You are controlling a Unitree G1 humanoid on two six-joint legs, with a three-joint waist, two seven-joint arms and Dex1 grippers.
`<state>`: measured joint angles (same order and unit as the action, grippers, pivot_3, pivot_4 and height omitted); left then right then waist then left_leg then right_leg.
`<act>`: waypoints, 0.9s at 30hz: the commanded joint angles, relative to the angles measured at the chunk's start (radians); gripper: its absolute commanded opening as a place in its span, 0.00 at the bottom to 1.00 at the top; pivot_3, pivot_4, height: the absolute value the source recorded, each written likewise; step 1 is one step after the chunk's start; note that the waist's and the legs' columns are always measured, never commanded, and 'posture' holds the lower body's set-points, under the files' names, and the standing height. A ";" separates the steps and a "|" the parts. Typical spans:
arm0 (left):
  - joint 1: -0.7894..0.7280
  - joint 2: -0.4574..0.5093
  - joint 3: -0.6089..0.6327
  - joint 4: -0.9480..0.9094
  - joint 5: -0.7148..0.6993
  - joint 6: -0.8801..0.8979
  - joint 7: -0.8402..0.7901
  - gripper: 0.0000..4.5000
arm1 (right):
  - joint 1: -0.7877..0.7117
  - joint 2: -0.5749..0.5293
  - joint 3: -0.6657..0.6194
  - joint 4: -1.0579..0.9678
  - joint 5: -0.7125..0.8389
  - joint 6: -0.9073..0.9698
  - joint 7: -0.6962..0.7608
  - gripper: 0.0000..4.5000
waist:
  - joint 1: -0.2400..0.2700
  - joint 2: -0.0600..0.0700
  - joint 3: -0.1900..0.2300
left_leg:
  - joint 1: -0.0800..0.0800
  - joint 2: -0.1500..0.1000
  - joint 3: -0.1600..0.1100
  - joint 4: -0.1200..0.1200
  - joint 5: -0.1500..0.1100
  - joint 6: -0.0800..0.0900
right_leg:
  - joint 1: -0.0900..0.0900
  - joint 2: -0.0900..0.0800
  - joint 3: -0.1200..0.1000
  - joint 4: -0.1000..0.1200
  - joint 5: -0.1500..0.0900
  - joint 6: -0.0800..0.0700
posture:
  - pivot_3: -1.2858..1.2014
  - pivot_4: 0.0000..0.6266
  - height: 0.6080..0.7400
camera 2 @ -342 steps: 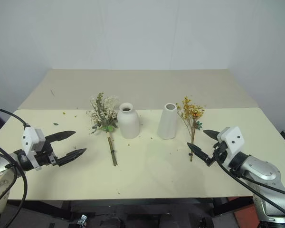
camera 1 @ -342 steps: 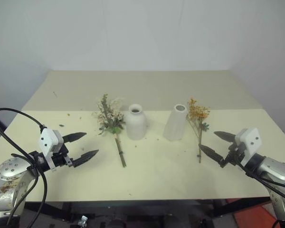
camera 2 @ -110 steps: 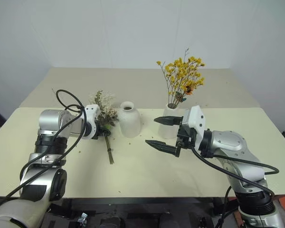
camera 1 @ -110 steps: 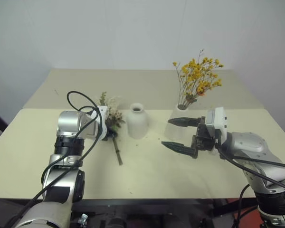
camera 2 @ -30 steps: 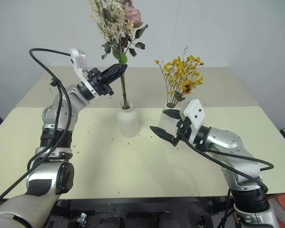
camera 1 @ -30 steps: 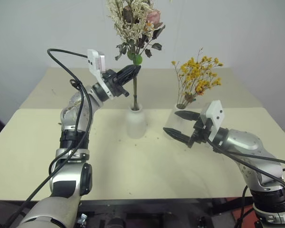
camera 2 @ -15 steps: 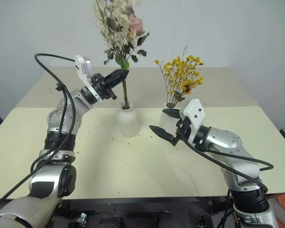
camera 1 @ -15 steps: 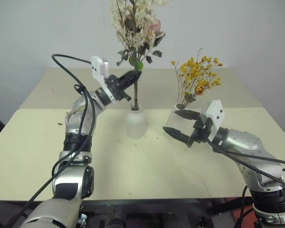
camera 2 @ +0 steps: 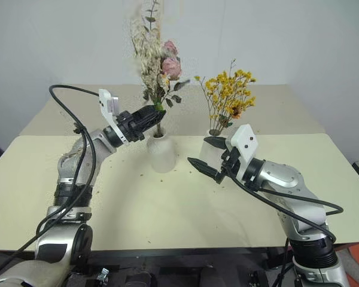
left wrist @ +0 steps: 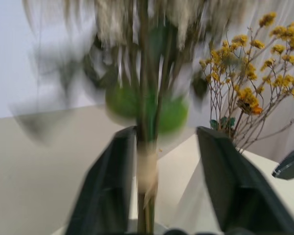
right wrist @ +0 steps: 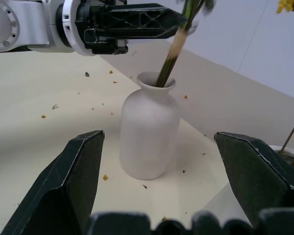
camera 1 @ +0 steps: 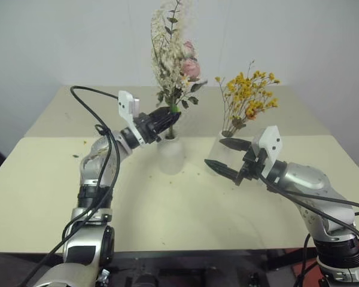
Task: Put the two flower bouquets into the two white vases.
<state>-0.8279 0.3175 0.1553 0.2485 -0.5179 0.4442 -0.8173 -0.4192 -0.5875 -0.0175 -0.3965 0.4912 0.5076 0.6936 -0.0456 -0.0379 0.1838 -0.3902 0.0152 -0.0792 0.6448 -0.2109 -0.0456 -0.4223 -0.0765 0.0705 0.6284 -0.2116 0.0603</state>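
The cream-white and pinkish bouquet (camera 1: 176, 60) stands upright with its stem (right wrist: 169, 61) down in the neck of the round-shouldered white vase (camera 1: 170, 156). My left gripper (camera 1: 175, 113) is just above that vase's mouth. It is open, and the stem runs between its fingers (left wrist: 110, 181), close to one of them. The yellow-orange bouquet (camera 1: 248, 98) stands in the taller tapered white vase (camera 1: 224, 152). Just in front of that vase my right gripper (camera 1: 214, 152) is open and holds nothing. In the right wrist view the round-shouldered vase (right wrist: 149, 137) is framed between its fingers.
Both vases stand near the middle of a cream table (camera 1: 167, 209) with small flower crumbs scattered around them. A white wall rises behind the table's far edge. A black cable loops from my left arm over the table's left half.
My left gripper came down with the cream bouquet, whose stem sank deeper into the round-shouldered vase, and its jaws have opened off the stem. The right arm stayed still.
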 commanded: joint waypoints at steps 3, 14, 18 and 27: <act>0.033 0.039 0.012 -0.146 -0.041 0.055 0.021 0.93 | -0.019 0.006 -0.017 -0.008 -0.001 -0.031 0.010 0.94 | 0.001 0.000 0.000 | 0.000 0.000 0.000 0.000 0.000 0.000 | 0.000 0.000 0.000 0.000 0.000 0.000 | 0.52 0.24 1.00; 0.246 0.164 0.114 -0.424 -0.161 0.250 0.117 0.99 | -0.025 0.018 -0.013 0.011 -0.013 -0.046 0.031 0.94 | -0.003 0.000 0.000 | 0.001 0.001 0.000 0.000 0.000 0.000 | 0.000 0.000 0.000 0.001 0.000 0.000 | 0.52 0.24 1.00; 0.323 0.259 0.172 -0.478 -0.197 0.283 0.094 0.99 | -0.021 0.012 -0.019 0.013 -0.013 -0.049 0.042 0.94 | 0.000 0.000 0.000 | 0.001 0.001 0.000 0.000 0.000 0.000 | 0.000 0.000 0.000 0.001 0.000 0.000 | 0.52 0.24 1.00; 0.457 0.535 0.294 -0.439 -0.184 0.163 -0.135 0.99 | 0.044 -0.044 -0.086 0.020 -0.005 -0.071 0.094 0.94 | 0.002 0.001 0.001 | 0.001 0.001 0.001 0.000 0.000 0.000 | 0.000 0.000 0.000 0.000 -0.001 -0.002 | 0.52 0.24 1.00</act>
<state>-0.3820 0.8251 0.4154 -0.1798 -0.7040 0.6404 -0.9134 -0.3790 -0.6159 -0.0572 -0.3556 0.4745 0.4696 0.7747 -0.0438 -0.0370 0.1843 -0.3894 0.0164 -0.0785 0.6443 -0.2110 -0.0455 -0.4224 -0.0763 0.0703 0.6283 -0.2127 0.0585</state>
